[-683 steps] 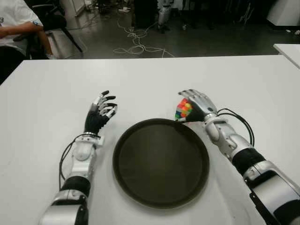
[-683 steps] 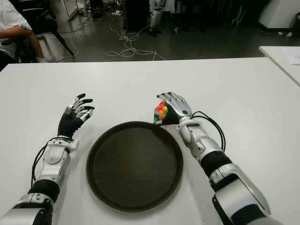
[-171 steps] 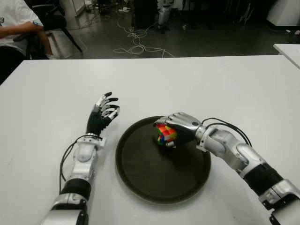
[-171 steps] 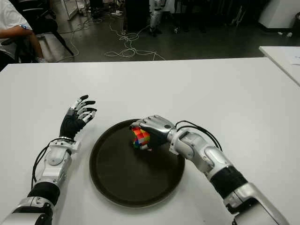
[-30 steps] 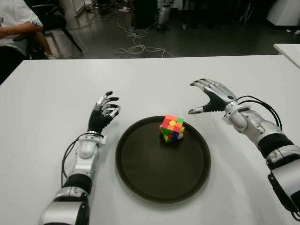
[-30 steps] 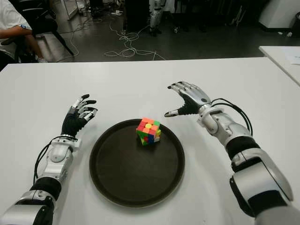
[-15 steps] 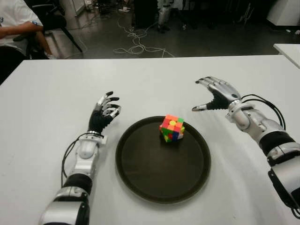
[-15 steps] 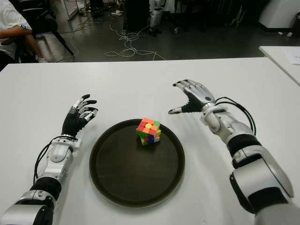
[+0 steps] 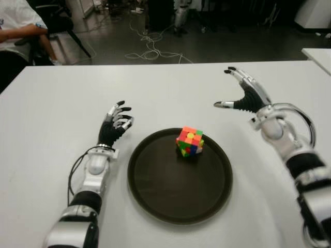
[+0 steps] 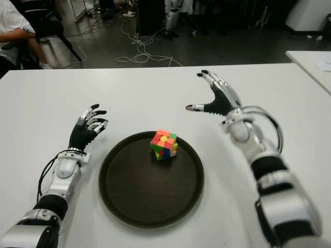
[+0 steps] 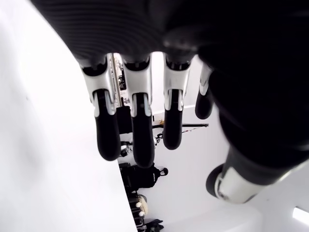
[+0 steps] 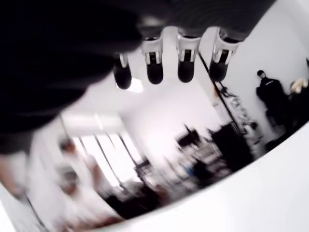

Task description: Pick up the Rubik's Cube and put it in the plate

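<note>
The multicoloured Rubik's Cube (image 9: 190,141) sits inside the round dark plate (image 9: 160,191), toward its far side, with nothing touching it. My right hand (image 9: 243,94) is raised above the table to the right of the plate and beyond it, fingers spread and empty; its fingertips (image 12: 153,73) point down in the right wrist view. My left hand (image 9: 114,124) shows to the left of the plate, fingers relaxed and holding nothing, with its fingers (image 11: 137,140) seen extended in the left wrist view.
The white table (image 9: 62,98) stretches widely around the plate. A seated person (image 9: 15,31) is at the far left past the table edge. Cables (image 9: 150,49) lie on the dark floor beyond. Another white table corner (image 9: 318,54) shows at the far right.
My right hand has lifted and tipped upward, moving farther from the plate, fingers opening wider. The cube stays put in the plate. The left hand has not moved.
</note>
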`<action>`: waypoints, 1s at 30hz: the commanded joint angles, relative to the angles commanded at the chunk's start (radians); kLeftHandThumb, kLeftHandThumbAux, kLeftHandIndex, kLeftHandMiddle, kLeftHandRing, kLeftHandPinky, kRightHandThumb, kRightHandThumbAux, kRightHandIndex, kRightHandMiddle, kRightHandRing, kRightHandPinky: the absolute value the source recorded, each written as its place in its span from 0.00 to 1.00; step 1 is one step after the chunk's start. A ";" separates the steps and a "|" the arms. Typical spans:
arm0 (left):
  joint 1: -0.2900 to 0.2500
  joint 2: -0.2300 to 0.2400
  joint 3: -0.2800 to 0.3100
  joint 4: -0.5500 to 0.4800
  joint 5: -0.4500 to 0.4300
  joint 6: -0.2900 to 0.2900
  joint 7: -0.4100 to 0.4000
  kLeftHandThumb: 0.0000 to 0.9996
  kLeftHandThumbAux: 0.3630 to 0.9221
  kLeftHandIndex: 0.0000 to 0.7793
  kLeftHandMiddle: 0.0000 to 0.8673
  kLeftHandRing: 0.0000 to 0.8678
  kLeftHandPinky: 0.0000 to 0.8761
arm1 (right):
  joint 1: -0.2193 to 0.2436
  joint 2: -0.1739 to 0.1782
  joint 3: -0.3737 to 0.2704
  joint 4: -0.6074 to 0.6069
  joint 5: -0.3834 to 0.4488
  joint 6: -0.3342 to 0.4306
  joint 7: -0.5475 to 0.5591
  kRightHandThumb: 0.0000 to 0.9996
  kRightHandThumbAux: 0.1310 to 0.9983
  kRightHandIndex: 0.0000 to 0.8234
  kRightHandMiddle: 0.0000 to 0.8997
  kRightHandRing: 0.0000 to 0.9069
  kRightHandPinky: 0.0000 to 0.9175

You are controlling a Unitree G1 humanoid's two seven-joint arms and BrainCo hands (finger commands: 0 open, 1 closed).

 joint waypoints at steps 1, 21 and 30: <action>0.000 0.000 0.001 0.000 -0.006 -0.002 -0.008 0.56 0.59 0.18 0.30 0.39 0.47 | 0.031 0.038 -0.027 -0.013 0.057 0.000 0.023 0.03 0.60 0.09 0.18 0.21 0.27; -0.003 0.006 -0.010 0.007 -0.013 0.000 -0.065 0.58 0.61 0.18 0.30 0.36 0.42 | 0.059 0.161 -0.182 -0.104 0.236 0.147 0.149 0.66 0.70 0.49 0.43 0.43 0.45; 0.002 0.001 -0.008 -0.004 -0.018 0.006 -0.070 0.55 0.62 0.16 0.29 0.35 0.40 | 0.103 0.167 -0.180 -0.182 0.207 0.171 0.139 0.68 0.69 0.50 0.43 0.42 0.43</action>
